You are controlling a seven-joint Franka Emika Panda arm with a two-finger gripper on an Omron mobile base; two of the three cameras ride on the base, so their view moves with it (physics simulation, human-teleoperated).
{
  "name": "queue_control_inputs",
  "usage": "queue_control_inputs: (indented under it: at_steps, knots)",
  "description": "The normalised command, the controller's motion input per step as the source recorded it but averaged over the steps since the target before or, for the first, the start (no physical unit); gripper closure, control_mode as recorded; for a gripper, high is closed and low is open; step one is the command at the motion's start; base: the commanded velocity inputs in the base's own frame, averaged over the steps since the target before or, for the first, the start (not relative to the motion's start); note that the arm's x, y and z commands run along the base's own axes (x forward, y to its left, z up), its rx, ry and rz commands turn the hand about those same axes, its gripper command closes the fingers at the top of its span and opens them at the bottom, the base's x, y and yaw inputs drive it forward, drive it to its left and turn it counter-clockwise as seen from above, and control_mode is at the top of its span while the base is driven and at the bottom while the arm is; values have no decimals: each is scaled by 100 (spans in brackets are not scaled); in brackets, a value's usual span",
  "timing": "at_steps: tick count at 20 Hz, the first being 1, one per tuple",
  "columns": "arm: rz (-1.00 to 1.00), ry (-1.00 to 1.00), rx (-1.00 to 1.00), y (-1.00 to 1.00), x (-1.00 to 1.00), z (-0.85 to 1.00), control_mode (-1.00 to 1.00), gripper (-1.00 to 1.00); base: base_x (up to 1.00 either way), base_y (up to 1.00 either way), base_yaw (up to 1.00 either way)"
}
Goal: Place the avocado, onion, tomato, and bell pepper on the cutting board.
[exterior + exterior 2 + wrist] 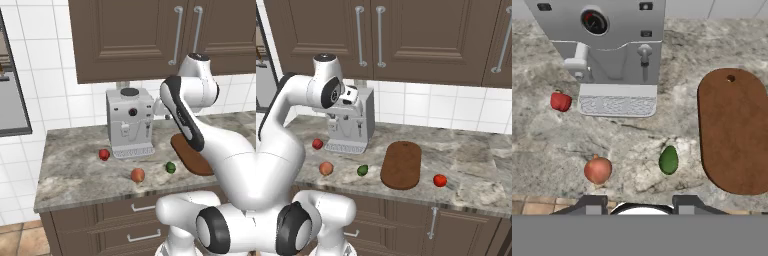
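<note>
The dark reddish-brown cutting board (401, 164) (734, 130) (192, 159) lies bare on the marble counter. Left of it rests the green avocado (362, 170) (668, 160) (171, 167), and further left the orange-tan onion (326, 168) (598, 170) (137, 175). A red bell pepper (317, 144) (561, 101) (104, 154) sits beside the coffee machine. The red tomato (440, 180) is on the counter right of the board. My gripper (642, 204) hangs high above the counter's front edge, looking down between onion and avocado, open and holding nothing.
A silver coffee machine (351, 125) (612, 50) (130, 122) stands at the back of the counter, left of the board. Brown wall cabinets (406, 35) hang above. Drawers (145, 207) run below the counter's front edge.
</note>
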Motion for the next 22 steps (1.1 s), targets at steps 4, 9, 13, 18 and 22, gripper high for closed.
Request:
queue_control_inputs:
  at_steps: [4, 9, 13, 18, 22]
  knots:
    - [1, 0, 0, 0, -24, 0, -100, -100, 0, 0, 0]
    - [4, 17, 0, 15, -5, -39, -100, -100, 0, 0, 0]
    - [2, 11, 0, 36, -15, -63, -100, -100, 0, 0, 0]
    - [2, 6, 0, 42, -32, -64, -100, -100, 0, 0, 0]
    - [0, 6, 0, 21, -22, -48, -100, -100, 0, 0, 0]
